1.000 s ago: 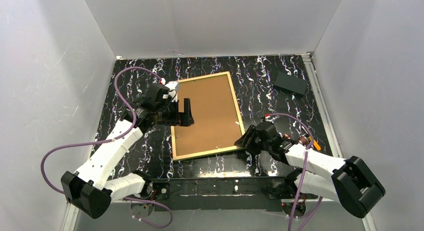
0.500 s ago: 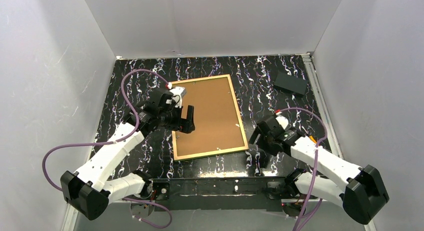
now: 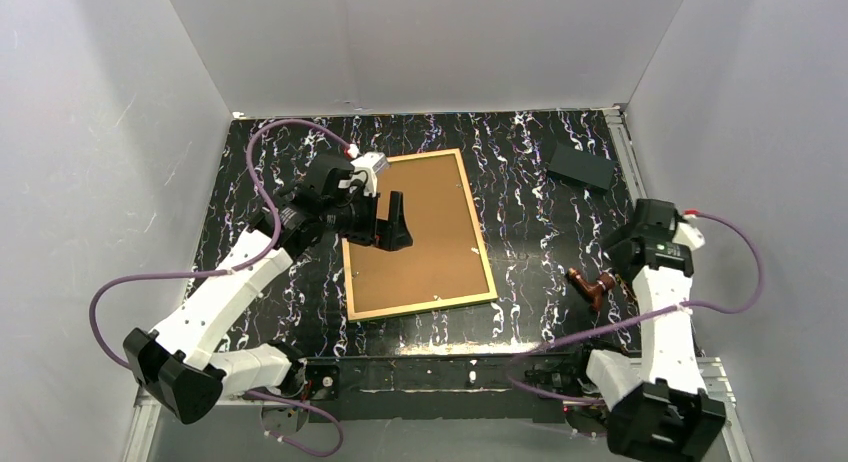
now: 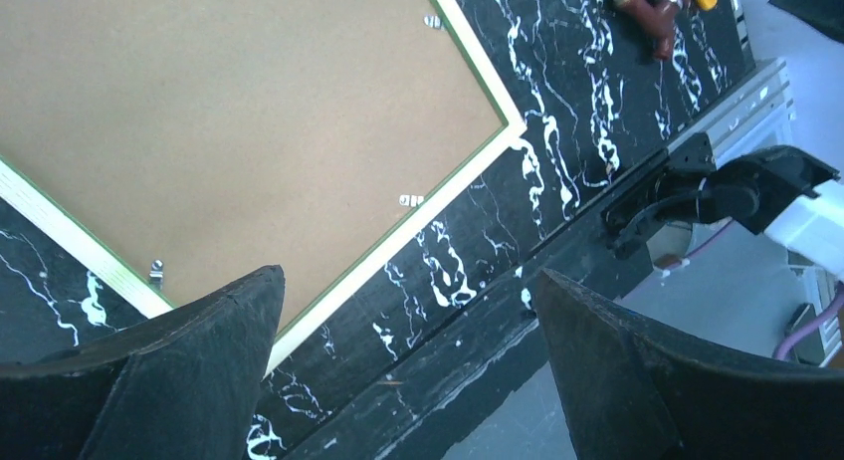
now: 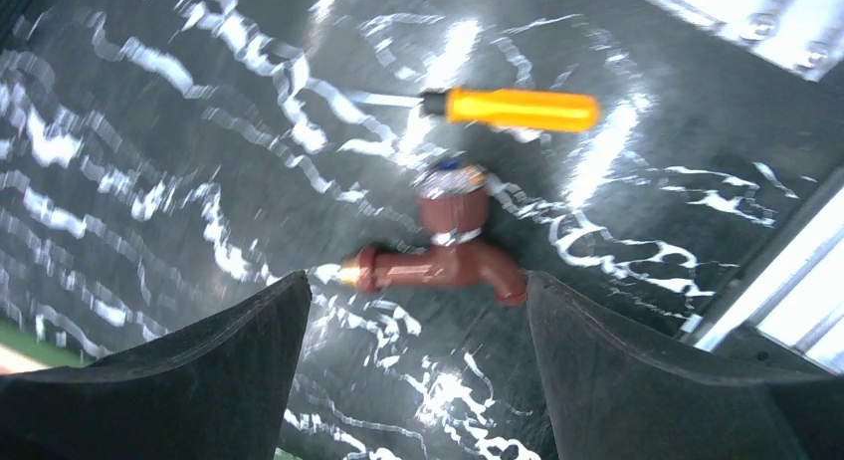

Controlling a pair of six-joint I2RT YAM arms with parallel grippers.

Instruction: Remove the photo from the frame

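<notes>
The frame [image 3: 425, 304] lies face down in the middle of the table, its pale back edge and thin green rim showing in the left wrist view [image 4: 448, 181]. The brown backing panel [image 3: 425, 242] fills it, held by small metal clips [image 4: 410, 199]. The photo is hidden under the backing. My left gripper [image 3: 390, 227] is open and empty, hovering over the backing's left half; its midpoint in the wrist view [image 4: 408, 301] lies over the table just past the frame's near edge. My right gripper [image 3: 640, 247] is open and empty, well right of the frame, above a brown tap [image 5: 448, 251].
A brown plastic tap [image 3: 590, 282] and an orange-handled screwdriver [image 5: 518, 110] lie at the right side. A black box [image 3: 580, 165] sits at the back right. White walls enclose the table. A metal rail [image 3: 640, 197] runs along the right edge.
My right arm has swung away from the frame's near right corner to the table's right side. My left gripper has moved right and a little back, further over the backing.
</notes>
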